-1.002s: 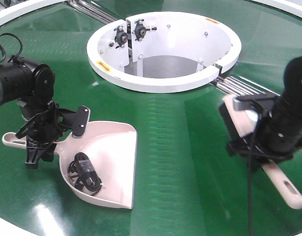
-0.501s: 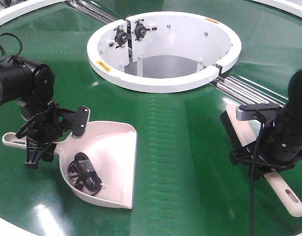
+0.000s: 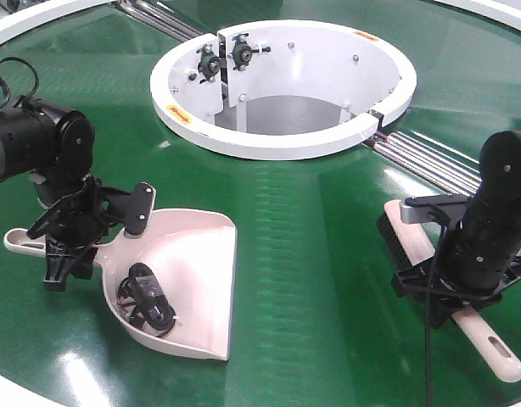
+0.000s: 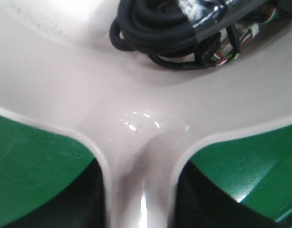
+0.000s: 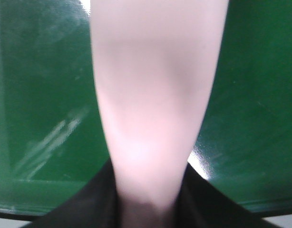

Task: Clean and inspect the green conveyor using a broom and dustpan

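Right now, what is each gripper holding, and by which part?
Left gripper: the dustpan, by its handle near the scoop. Right gripper: the broom, around mid-handle.

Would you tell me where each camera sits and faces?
Front view: high up front, looking down at the conveyor and white ring; both arms show, left gripper on dustpan, right gripper on broom.
Left wrist: on the left arm, looking along the dustpan handle at the cables; dark fingers flank it.
Right wrist: on the right arm, looking down the broom handle; fingers at bottom.
Shared: front and left wrist both show cables.
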You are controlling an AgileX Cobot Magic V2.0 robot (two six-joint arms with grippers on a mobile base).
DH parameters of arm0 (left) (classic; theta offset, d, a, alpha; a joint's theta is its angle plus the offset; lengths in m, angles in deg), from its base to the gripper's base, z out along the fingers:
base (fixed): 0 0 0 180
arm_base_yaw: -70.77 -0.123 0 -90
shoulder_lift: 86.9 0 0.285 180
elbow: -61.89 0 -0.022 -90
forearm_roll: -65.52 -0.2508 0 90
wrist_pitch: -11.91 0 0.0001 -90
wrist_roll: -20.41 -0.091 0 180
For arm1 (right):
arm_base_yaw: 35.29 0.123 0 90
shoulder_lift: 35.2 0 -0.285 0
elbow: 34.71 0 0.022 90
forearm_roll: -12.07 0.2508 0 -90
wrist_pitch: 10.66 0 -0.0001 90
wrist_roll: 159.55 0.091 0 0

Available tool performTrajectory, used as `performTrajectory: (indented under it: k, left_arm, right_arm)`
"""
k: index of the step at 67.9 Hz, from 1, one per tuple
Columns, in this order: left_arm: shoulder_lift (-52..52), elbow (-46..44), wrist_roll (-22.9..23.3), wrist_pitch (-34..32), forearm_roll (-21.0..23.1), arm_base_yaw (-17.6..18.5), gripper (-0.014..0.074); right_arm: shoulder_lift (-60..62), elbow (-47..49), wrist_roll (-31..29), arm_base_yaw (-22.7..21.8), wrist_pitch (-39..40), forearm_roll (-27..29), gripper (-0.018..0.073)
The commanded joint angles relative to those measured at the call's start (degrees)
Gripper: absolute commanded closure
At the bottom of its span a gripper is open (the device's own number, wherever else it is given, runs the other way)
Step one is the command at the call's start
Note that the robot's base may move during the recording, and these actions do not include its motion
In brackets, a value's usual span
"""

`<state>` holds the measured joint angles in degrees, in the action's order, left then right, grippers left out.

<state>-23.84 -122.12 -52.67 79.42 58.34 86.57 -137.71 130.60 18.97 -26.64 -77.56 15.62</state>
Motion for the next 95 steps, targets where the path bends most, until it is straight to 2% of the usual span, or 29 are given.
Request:
performTrajectory:
  k: [1,21,29,45,56,70,82,88,95]
  left_arm:
    - [2.8,-1.5,-0.2,1.1,0.5,0.5,0.0604]
    - [2.8,-1.5,-0.2,1.4,0.7,0.5,0.0604]
    - [2.8,-1.5,2.4,2.8,1.9,0.5,0.0602]
    - [2.8,-1.5,2.6,2.6,1.9,0.5,0.0550]
    - [2.8,-1.5,5.5,3.4,2.7,0.5,0.0448]
    - [2.8,-1.5,9.4,2.8,2.9,0.5,0.0230]
    - [3.5,-1.5,13.7,2.9,2.9,0.5,0.0035]
    - [4.6,-1.5,14.7,3.4,3.0,0.5,-0.0020]
    - [6.4,-1.5,14.8,3.7,4.1,0.5,-0.0036]
  right_arm:
    - [1.5,1.3,-0.6,-0.4,0.4,-0.2,0.0555]
    - [-0.8,1.3,-1.4,-0.4,0.4,-0.2,0.0521]
    - [-1.9,1.3,-1.4,-0.4,0.2,-0.2,0.0489]
    - [-3.0,1.3,-1.4,-0.4,0.3,-0.1,0.0351]
    - [-3.0,1.3,-1.3,-0.4,0.3,0.0,0.0229]
    - [-3.0,1.3,-1.3,-0.4,0.3,0.1,0.0115]
    - [-2.1,1.3,-1.3,-0.4,0.4,0.3,0.0083]
    - [-0.2,1.3,-1.3,-0.4,1.1,0.1,0.0083]
    - [2.6,1.3,-1.3,-0.4,1.8,0.1,0.0083]
